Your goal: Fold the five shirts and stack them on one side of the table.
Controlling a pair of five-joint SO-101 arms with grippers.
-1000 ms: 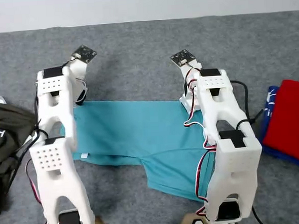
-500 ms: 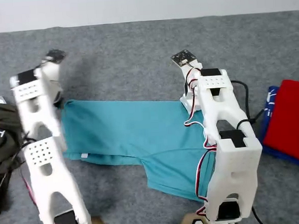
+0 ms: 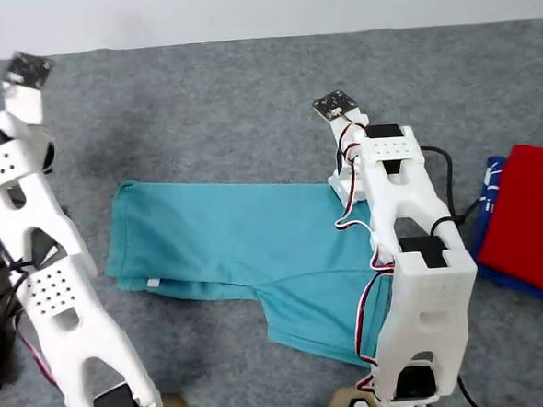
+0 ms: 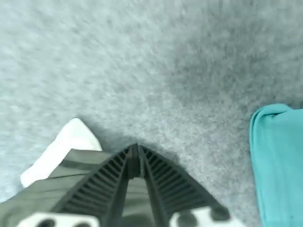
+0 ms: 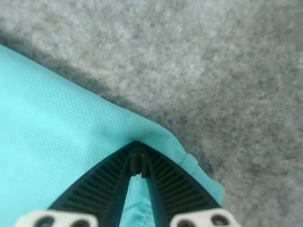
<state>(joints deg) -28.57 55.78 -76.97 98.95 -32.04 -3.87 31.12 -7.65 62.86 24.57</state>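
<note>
My right pincer point(image 5: 136, 163) is closed tight over the far right corner of the teal shirt point(image 3: 246, 242), with nothing between the tips. My left pincer point(image 4: 137, 153) is closed too and holds nothing. It hangs over the grey table point(image 3: 246, 94) just off the shirt's far left corner. The shirt lies flat between my arms, and a folded red shirt point(image 3: 530, 215) sits well to its right. To fold cleanly, I judge the left should take the corner beside it so both rise level; pulling from the right alone would skew the cloth. The right wrist view shows my empty tips on the cloth, which the arm hides from above. The left wrist view shows empty tips and dark cloth point(image 4: 52, 198) below them. The high view alone shows the shirt's whole lie.
</note>
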